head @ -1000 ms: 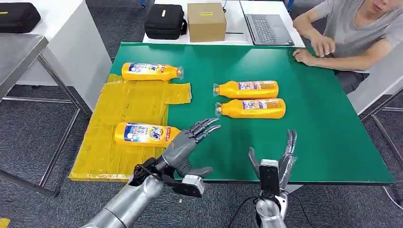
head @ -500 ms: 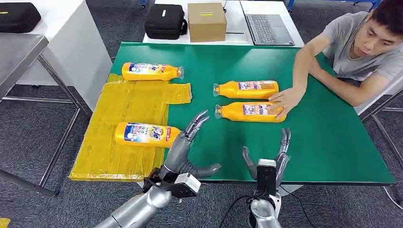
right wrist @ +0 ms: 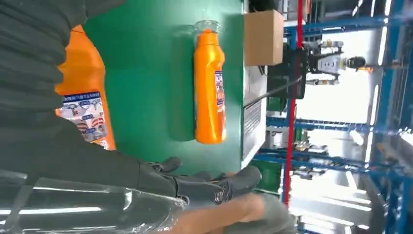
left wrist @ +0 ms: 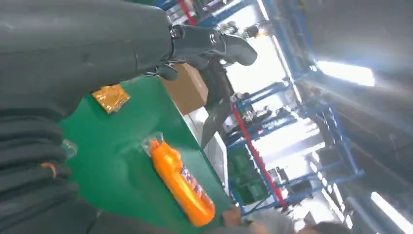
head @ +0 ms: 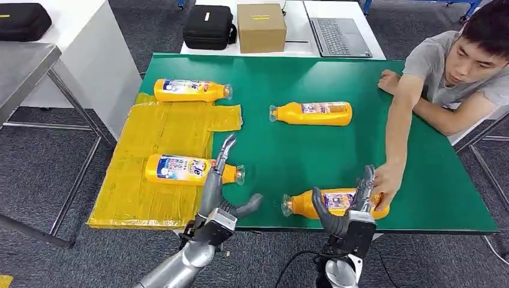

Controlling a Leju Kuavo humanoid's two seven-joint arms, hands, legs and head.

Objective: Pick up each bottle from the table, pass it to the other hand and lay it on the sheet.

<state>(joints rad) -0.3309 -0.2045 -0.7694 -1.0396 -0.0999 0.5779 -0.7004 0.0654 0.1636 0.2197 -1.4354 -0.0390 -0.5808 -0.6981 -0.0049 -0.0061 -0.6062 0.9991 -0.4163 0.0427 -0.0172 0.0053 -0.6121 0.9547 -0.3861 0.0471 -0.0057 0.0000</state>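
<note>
Near the table's front edge lies an orange bottle (head: 312, 204) (right wrist: 85, 102), cap to the left, with a person's hand (head: 384, 183) resting on its far end. My right hand (head: 351, 213) stands open just in front of it, thumb and fingers (right wrist: 204, 185) spread apart. My left hand (head: 219, 192) is open, fingers upright, beside the capped end of a bottle (head: 183, 170) lying on the yellow sheet (head: 162, 129). Another bottle (head: 191, 90) lies at the sheet's far edge. A further bottle (head: 312, 113) (left wrist: 182, 183) (right wrist: 209, 87) lies mid-table.
The person sits at the green table's (head: 288, 78) right side, one arm (head: 399, 126) stretched across it. Behind the table are a cardboard box (head: 260, 27), a black bag (head: 208, 27) and a laptop (head: 336, 36). A metal table (head: 24, 66) stands left.
The person has slid the nearer of the two mid-table bottles to the front edge by my right hand. My left hand has drawn back and turned its fingers upright.
</note>
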